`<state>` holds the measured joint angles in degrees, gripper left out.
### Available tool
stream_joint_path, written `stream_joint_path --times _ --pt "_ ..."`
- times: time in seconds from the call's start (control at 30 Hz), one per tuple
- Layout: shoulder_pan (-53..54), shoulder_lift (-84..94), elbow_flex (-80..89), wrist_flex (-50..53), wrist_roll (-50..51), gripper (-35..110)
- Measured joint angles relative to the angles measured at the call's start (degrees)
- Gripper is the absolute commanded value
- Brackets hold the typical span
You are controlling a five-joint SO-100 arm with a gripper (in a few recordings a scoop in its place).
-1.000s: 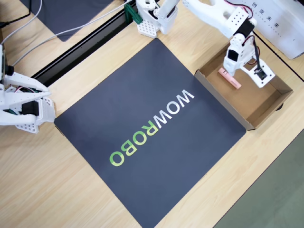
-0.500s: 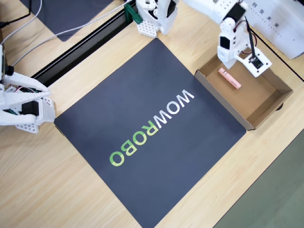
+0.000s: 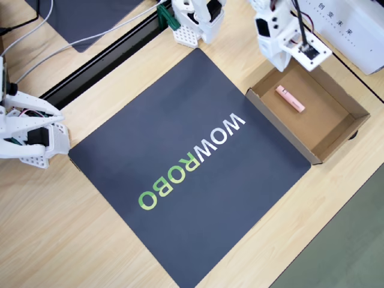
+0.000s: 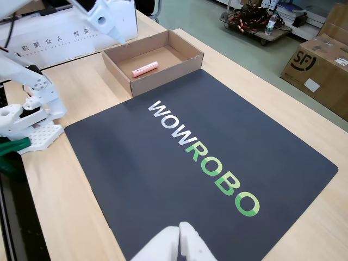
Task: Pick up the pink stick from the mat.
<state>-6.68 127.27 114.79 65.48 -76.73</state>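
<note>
Pincer (image 3: pixel 282 57) hangs above the far corner of the cardboard box (image 3: pixel 282 135) in the overhead view, its white body raised over the box's upper-left rim; in the fixed view it (image 4: pixel 111 27) shows at the top left, pointing down beside the box wall (image 4: pixel 157 76). Fingers empty; whether they stand apart or together cannot be told from either view. Pink stick (image 3: pixel 290 99) lies flat on the box floor, just below and right of the pincer in the overhead view, apart from it, untouched; in the fixed view it (image 4: pixel 144 69) rests aslant near the middle of the box. Mat (image 3: pixel 120 162) with its WOWROBO lettering spreads below and left of the pincer, one edge touching the box, on the pale wooden surface (image 3: pixel 60 240).
</note>
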Motion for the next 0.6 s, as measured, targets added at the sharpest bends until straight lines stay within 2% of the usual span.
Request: stream_joint_path --times 0.6 --pt "0.6 36.7 39.8 -0.7 -4.7 0"
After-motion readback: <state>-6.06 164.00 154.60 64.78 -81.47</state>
